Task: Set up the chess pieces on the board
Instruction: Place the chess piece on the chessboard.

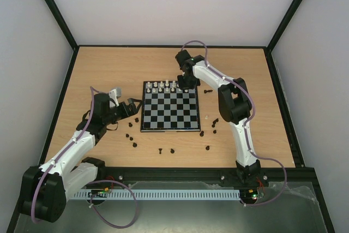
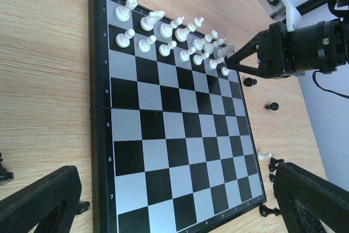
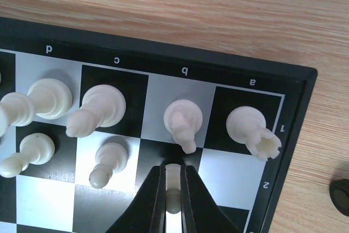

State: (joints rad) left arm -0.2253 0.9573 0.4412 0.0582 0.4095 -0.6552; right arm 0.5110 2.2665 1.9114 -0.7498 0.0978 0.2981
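The board (image 1: 169,117) lies mid-table, with white chess pieces (image 1: 164,86) in two rows along its far edge. My right gripper (image 3: 173,170) is shut on a white pawn (image 3: 173,197), held upright on the second row just in front of the knight (image 3: 184,121). A rook (image 3: 252,129) stands on the corner square beside it. My left gripper (image 2: 174,208) hovers at the board's left side, its fingers (image 2: 38,205) spread wide over the empty ranks with nothing between them. Black chess pieces (image 1: 160,150) lie scattered off the board.
Loose black pieces sit on the wood left of the board (image 1: 131,137), in front of it (image 1: 172,150) and to its right (image 1: 215,121). One white piece (image 2: 264,155) lies on its side off the right edge. Black-framed walls enclose the table.
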